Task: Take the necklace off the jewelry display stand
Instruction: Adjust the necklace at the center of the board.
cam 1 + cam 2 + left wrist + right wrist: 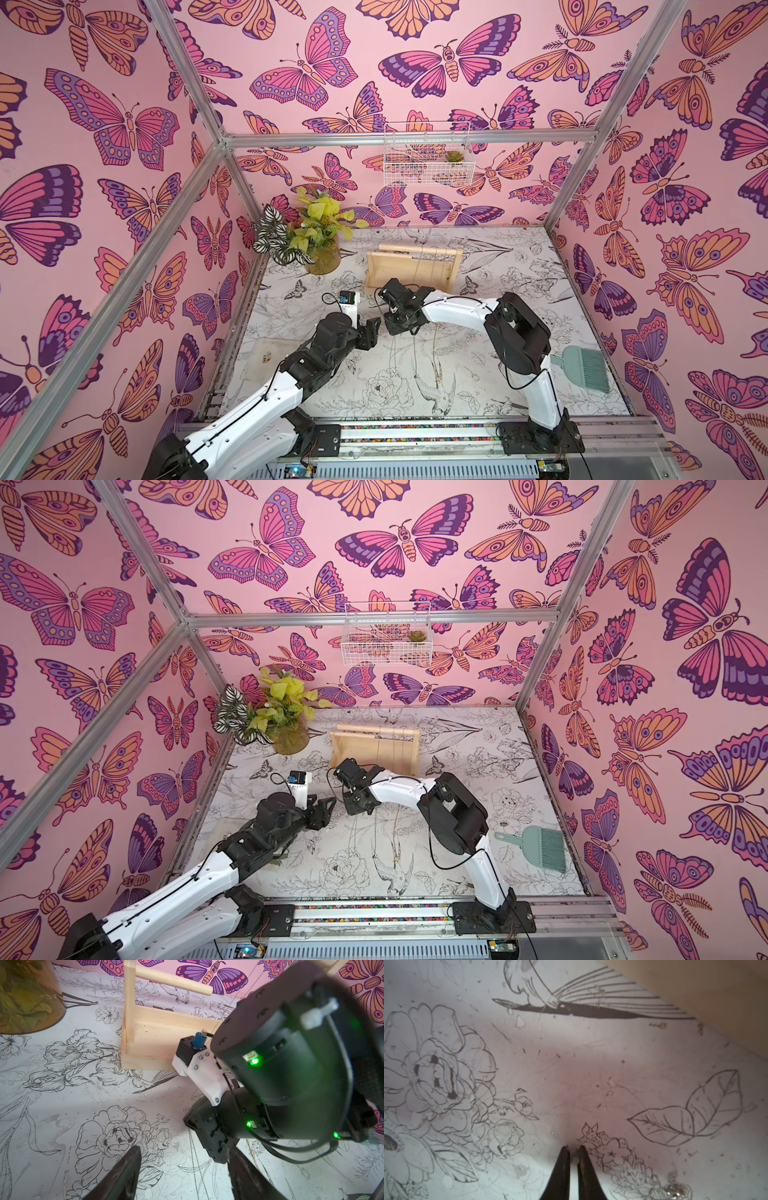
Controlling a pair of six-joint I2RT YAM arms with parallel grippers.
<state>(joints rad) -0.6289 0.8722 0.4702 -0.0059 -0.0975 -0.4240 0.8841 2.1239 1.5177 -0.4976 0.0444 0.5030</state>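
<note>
The pale wooden jewelry display stand (415, 268) (376, 746) (149, 1043) stands at the back middle of the table, with thin chains hanging from its crossbar. In front of it, necklace chains lie stretched on the table: a silver one (193, 1169) and a gold one (252, 1156), also in a top view (434, 353). My right gripper (390, 328) (573, 1147) points down just above the table in front of the stand, shut, with nothing clearly between its tips. A glittering chain heap (675, 1188) lies beside it. My left gripper (370, 332) (185, 1178) is open, close to the right one, to the left of the silver chain.
A potted plant (307, 241) stands at the back left. A white wire basket (428, 162) hangs on the back wall. A teal hand brush (586, 365) lies at the right edge, a pale cloth (270, 357) at the left.
</note>
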